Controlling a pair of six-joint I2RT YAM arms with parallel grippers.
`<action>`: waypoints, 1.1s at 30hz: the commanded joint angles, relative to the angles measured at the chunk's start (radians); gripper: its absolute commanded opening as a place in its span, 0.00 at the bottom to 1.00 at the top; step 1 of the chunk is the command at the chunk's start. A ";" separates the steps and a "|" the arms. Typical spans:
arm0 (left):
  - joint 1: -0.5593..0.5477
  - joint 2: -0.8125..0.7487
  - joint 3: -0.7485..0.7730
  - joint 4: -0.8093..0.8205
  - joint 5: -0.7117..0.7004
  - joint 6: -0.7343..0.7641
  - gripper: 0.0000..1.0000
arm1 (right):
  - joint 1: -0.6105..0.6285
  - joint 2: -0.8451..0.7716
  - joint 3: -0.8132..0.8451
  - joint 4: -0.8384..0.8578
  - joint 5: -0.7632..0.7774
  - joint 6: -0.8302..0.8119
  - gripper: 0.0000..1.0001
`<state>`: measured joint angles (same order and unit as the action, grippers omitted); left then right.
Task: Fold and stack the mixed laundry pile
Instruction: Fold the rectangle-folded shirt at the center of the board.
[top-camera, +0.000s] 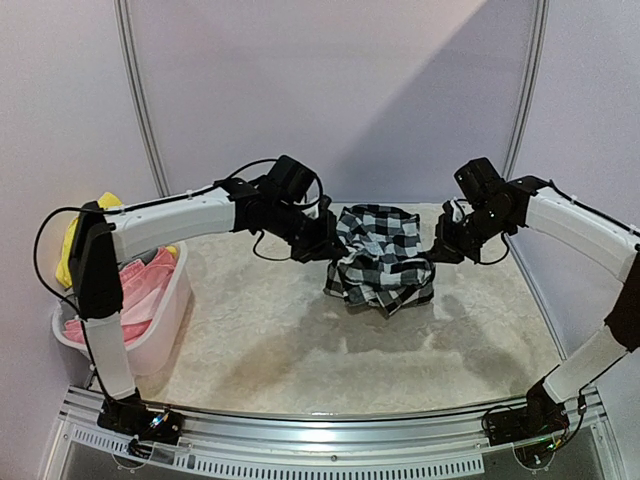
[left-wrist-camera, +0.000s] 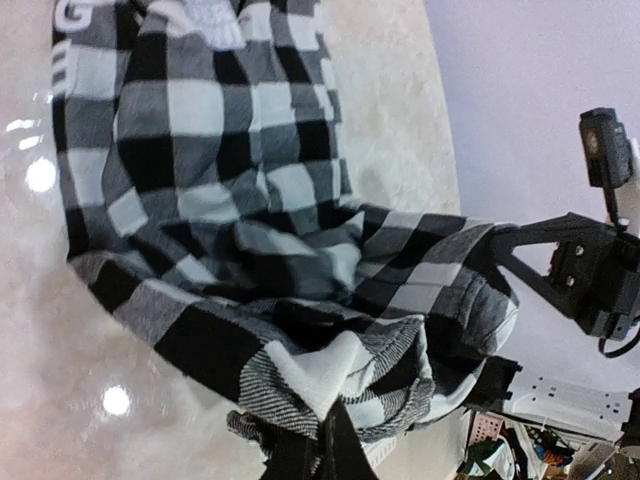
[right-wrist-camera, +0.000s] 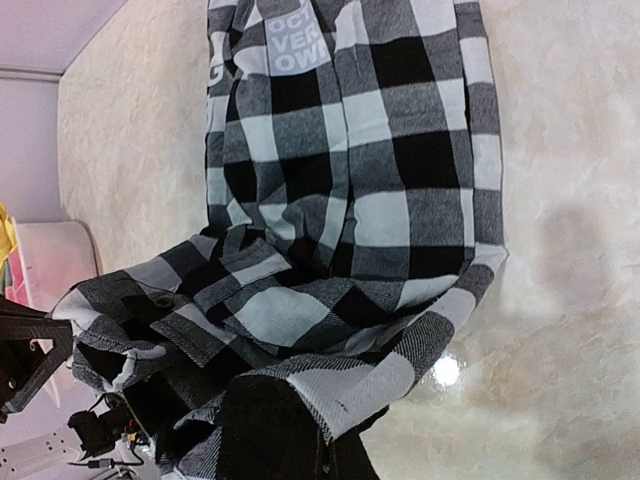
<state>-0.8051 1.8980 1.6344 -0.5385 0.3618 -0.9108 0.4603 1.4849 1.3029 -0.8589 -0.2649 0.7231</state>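
The black-and-white checked shirt hangs between both grippers above the middle of the table, its lower part bunched on the surface. My left gripper is shut on its left edge; the pinched cloth shows in the left wrist view. My right gripper is shut on its right edge, with the shirt hanging below, white lettering at its far end. A pink garment and a yellow one lie in the basket. The grey one is between them.
A white plastic basket stands at the table's left edge. The table has a pale marbled top. A curved metal frame rises behind, in front of lilac walls.
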 joint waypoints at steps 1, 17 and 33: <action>0.049 0.154 0.133 0.029 0.017 0.015 0.00 | -0.044 0.108 0.091 0.009 0.087 -0.026 0.00; 0.198 0.516 0.537 0.006 0.092 -0.001 0.00 | -0.163 0.483 0.382 0.050 0.073 -0.028 0.00; 0.240 0.674 0.590 0.094 0.141 -0.080 0.00 | -0.202 0.680 0.498 0.042 0.070 -0.023 0.00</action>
<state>-0.5877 2.5381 2.1990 -0.4614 0.4919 -0.9638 0.2695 2.1143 1.7626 -0.8154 -0.2035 0.6991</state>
